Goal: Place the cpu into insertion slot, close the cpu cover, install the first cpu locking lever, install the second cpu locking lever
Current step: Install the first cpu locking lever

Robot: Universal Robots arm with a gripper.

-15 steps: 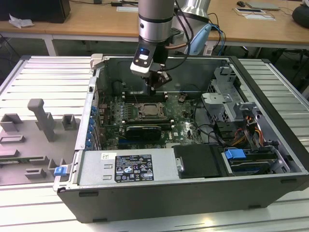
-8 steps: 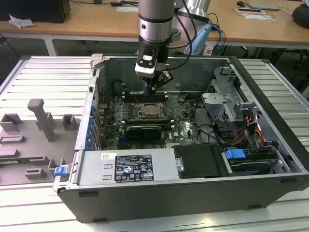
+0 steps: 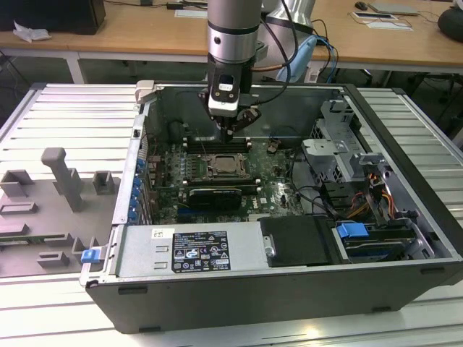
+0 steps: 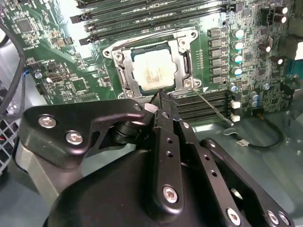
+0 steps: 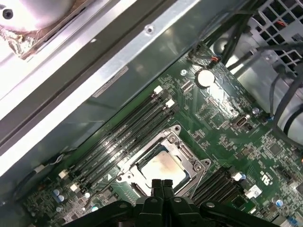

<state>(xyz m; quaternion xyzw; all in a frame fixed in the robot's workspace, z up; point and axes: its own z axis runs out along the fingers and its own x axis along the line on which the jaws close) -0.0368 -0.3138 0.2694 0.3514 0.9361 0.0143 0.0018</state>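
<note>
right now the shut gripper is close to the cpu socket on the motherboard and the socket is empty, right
No, it is not empty: the cpu sits in the insertion slot, as both wrist views show. The rest holds: the shut gripper is close to it, over the motherboard.

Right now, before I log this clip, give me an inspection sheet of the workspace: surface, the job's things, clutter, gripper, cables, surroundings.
Surface: slatted metal table carrying an open computer case.
Job's things: chip sits in the socket; cover frame lies flat around it; one thin lever angles away from the socket's corner.
Clutter: grey moulded tray on the table, at the exterior view's left.
Gripper: gripper shut, nothing seen between its fingers, tips close to the socket's edge.
Cables: blue cables beside the arm; wires inside the case.
Surroundings: wooden desks behind the table.
</note>
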